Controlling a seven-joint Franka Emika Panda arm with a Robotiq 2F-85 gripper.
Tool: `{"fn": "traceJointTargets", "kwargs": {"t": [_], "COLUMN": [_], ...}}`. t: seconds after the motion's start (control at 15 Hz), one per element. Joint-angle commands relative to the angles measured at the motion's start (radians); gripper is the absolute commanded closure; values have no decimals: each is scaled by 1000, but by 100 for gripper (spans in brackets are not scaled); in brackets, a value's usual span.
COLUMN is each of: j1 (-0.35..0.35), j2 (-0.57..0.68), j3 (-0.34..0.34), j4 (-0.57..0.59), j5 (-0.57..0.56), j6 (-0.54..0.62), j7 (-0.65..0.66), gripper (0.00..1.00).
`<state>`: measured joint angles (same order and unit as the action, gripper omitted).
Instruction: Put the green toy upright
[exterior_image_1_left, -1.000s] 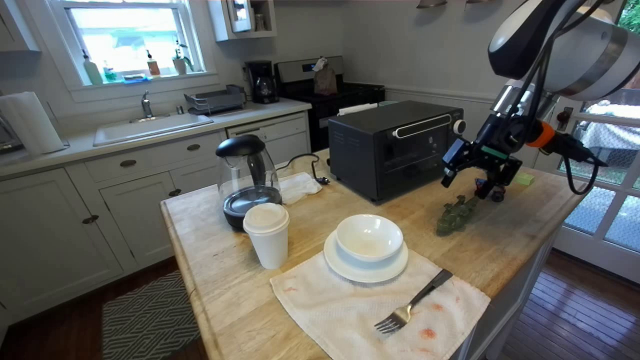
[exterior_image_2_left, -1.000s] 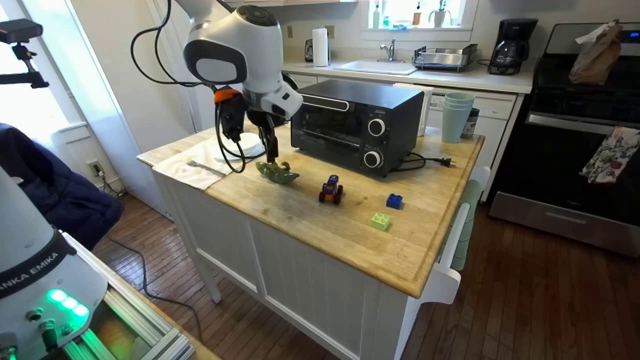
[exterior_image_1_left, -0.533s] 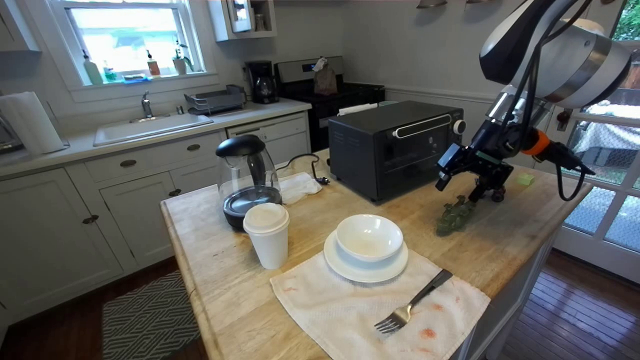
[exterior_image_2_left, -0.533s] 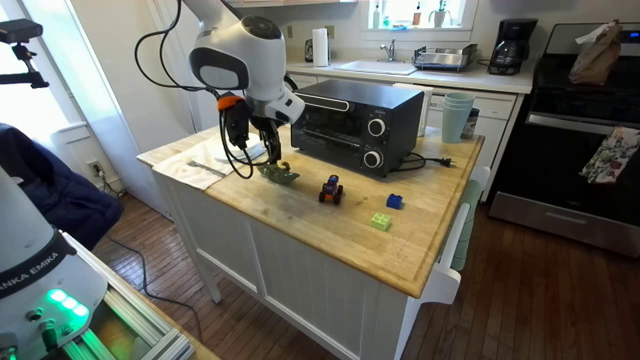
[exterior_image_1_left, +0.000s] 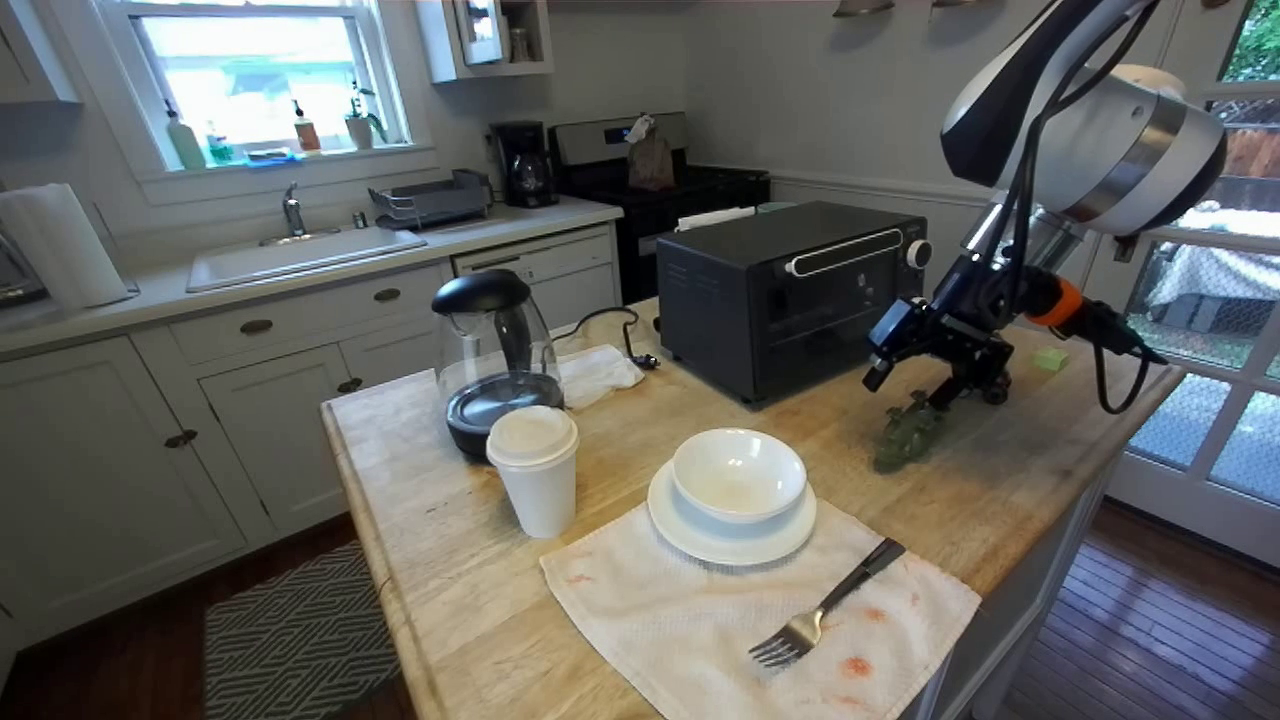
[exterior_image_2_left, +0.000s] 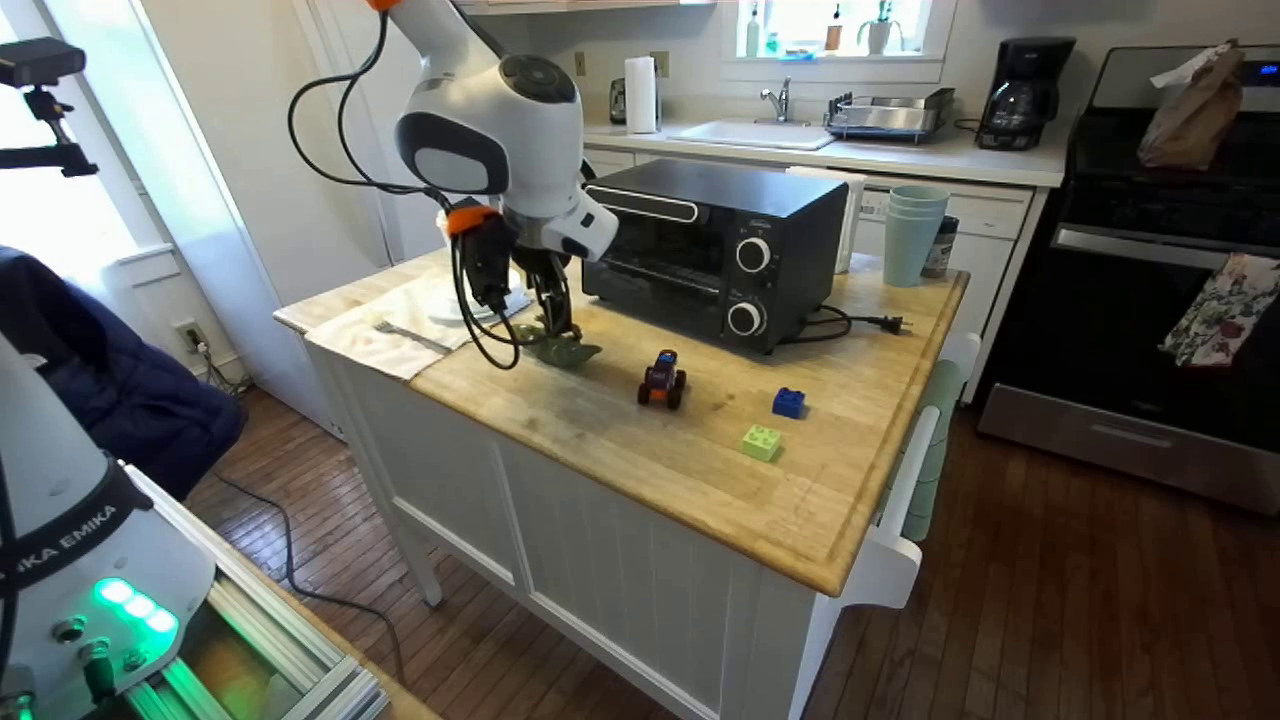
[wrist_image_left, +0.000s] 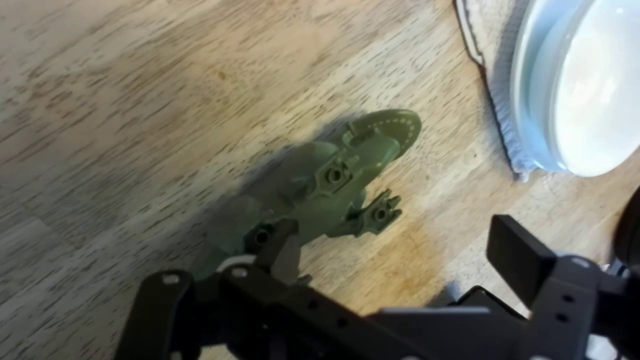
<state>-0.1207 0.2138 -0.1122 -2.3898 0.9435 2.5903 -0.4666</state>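
1. Wrist view: the tool (wrist_image_left: 400, 247) has its two fingers spread wide, with a big gap between them.
2. Below the tool is the green toy (wrist_image_left: 320, 215). It is lying down, with its feet up. The feet have little round holes in them.
3. One finger (wrist_image_left: 287, 252) hides the part of the toy that is closest to the tool. I cannot tell if they touch. The other finger is off to the side, apart from the toy.
4. Both exterior views show the tool tilted and low over the worktop (exterior_image_2_left: 700, 480), with the toy right by its tips.
5. Near the tool is a small toy truck (exterior_image_2_left: 662, 380) with fat wheels. Farther from the tool are a blue block (exterior_image_2_left: 789, 403) and a lime block (exterior_image_2_left: 761, 443), near each other.
6. Also near the tool is a big black oven (exterior_image_1_left: 790, 300).
7. Across the tool from the truck, a white bowl (exterior_image_1_left: 740, 500) sits on a plate (exterior_image_1_left: 665, 515), and the plate is on a cloth (exterior_image_1_left: 640, 600). A fork (exterior_image_1_left: 822, 607) lies on that cloth too.
8. Well apart from the tool, past the bowl, stand a glass kettle (exterior_image_1_left: 480, 355) and a white cup (exterior_image_1_left: 540, 480) with a lid.
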Motion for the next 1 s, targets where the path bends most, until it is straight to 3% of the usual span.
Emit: {"fn": "traceJointTargets", "kwargs": {"t": [0.0, 0.33, 0.93], "j1": [-23, -16, -12], "j2": [31, 14, -2], "j3": [17, 12, 7], "j4": [21, 7, -15], "j5": [-17, -51, -246], "j6": [-8, -16, -14], "j7": [15, 61, 265], "gripper": [0, 0, 0]}}
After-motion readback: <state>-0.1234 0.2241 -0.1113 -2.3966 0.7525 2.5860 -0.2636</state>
